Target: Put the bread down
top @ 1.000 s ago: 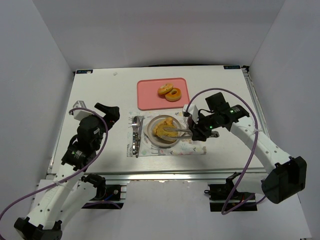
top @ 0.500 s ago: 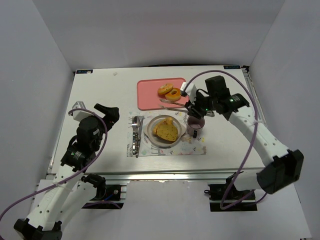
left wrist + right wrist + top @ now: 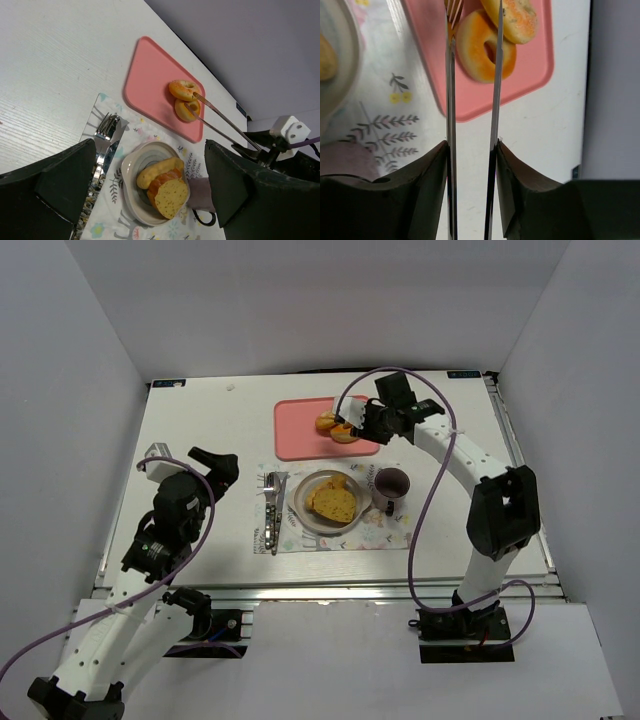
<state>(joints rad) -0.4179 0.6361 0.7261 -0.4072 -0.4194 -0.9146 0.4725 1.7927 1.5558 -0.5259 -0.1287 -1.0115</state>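
The right tool (image 3: 345,428) is stretched out over the pink tray (image 3: 298,435), where two bread rings (image 3: 331,421) lie side by side and touching. Its long thin prongs are held parted, and the nearer ring (image 3: 470,45) is partly straddled: one prong is laid along the ring's outer edge, the other across its hole. This spacing is judged to suit a pinch on one side of the ring, but no squeeze can be made out, so the ring is taken as not yet gripped.

Bread slices (image 3: 333,500) are already stacked on the plate (image 3: 299,508), which is set on a placemat (image 3: 392,537) between cutlery (image 3: 272,508) and a mug (image 3: 390,483). The plate is judged to be the target for the rings too. The left tool (image 3: 214,462) is kept back over the desk (image 3: 200,410), wide open and empty, out of the working arm's way.

A second earlier the right tool was down at the plate among the slices. It has since been swung past the mug to the tray. Rings, slices and left arm are unchanged.
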